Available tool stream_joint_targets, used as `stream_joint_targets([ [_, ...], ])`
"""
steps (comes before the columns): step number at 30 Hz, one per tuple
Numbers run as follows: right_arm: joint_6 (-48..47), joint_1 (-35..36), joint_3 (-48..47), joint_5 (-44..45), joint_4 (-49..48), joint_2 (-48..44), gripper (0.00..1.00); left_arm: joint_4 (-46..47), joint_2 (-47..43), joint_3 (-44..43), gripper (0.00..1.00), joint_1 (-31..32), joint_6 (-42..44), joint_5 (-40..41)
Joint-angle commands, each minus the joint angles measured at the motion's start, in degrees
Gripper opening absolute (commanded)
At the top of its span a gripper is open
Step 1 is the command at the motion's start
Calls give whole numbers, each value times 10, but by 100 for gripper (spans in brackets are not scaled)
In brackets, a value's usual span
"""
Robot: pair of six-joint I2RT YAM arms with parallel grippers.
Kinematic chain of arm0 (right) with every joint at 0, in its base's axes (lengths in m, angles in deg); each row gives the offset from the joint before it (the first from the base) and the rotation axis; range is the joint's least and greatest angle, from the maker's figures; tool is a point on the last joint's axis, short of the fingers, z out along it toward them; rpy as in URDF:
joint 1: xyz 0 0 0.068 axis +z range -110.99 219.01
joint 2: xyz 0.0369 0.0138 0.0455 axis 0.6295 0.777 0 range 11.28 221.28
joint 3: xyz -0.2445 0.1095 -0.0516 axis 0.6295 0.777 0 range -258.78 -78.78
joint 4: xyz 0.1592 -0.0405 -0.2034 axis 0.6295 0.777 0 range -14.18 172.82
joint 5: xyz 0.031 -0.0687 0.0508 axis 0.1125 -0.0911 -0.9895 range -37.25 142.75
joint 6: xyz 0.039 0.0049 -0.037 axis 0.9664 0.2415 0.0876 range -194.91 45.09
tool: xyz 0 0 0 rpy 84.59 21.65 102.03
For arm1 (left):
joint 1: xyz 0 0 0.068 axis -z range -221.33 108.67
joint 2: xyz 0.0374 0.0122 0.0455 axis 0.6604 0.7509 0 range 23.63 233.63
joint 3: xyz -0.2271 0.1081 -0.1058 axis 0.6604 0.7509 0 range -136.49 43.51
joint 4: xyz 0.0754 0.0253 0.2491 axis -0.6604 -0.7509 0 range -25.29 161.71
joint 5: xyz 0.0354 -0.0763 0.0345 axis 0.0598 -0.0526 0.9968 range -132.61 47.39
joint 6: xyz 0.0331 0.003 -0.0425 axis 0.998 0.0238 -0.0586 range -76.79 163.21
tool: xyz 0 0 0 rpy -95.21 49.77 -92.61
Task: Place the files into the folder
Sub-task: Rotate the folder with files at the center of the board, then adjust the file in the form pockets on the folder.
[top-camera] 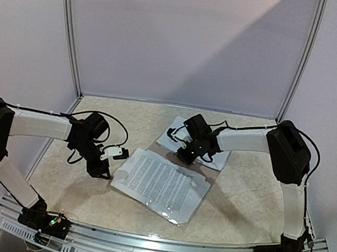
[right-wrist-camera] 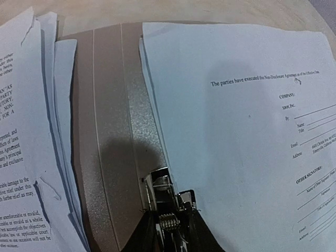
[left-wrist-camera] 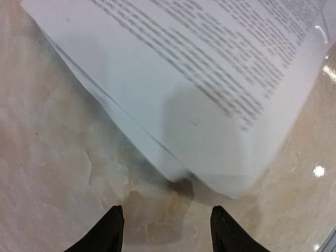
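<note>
The tan-brown folder [top-camera: 207, 173] lies open in the middle of the table. A stack of printed files [top-camera: 158, 183] lies on its near half, with glossy plastic at the edges. More files [top-camera: 176, 136] lie on the far half. My right gripper [top-camera: 187, 155] is at the spine [right-wrist-camera: 110, 131], shut on the folder's metal clip [right-wrist-camera: 169, 191]. In the right wrist view, files lie on both sides, to the right [right-wrist-camera: 241, 121] and to the left [right-wrist-camera: 26, 157]. My left gripper [left-wrist-camera: 167, 228] is open and empty, low over the table, just short of the near stack's corner [left-wrist-camera: 210, 105]; it also shows in the top view [top-camera: 102, 170].
The beige marbled tabletop [top-camera: 73, 188] runs around the folder. White walls and metal frame posts [top-camera: 71, 38] close off the back and sides. A metal rail [top-camera: 159, 246] runs along the near edge by the arm bases.
</note>
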Motion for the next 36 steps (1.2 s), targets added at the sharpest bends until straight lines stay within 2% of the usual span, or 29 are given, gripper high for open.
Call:
stream_joint_targets([
  [1, 207, -45, 72, 77, 72, -3, 21, 14, -9, -32, 58, -37, -27, 2],
  [6, 326, -17, 180, 16, 24, -82, 21, 12, -9, -56, 59, -66, -28, 10],
  [9, 350, 27, 209, -1, 10, -118, 22, 14, 2, -65, 59, -68, -24, 16],
  [13, 373, 36, 228, 1, 22, -155, 26, 7, 31, -93, 57, -75, -38, 5],
  [17, 352, 36, 237, 33, 39, -207, 28, -12, 66, -118, 46, -80, -39, -11],
  [20, 325, 36, 239, 3, 46, -240, 32, -34, 78, -123, 44, -81, -24, -46],
  [22, 311, 35, 241, -34, 48, -254, 36, -67, 77, -127, 45, -82, -3, -85],
  [25, 293, 36, 245, -80, 33, -266, 37, -107, 61, -119, 54, -82, 44, -159],
  [27, 293, 36, 253, -129, 15, -263, 34, -95, 53, -102, 56, -76, 44, -155],
  [29, 311, 38, 265, -164, 1, -254, 31, -74, 58, -86, 52, -70, 33, -117],
  [32, 344, 47, 305, -169, -28, -253, 26, -50, 88, -84, 39, -69, 12, -76],
  [36, 380, 58, 354, -184, -48, -260, 23, -21, 117, -91, 31, -60, 1, -66],
])
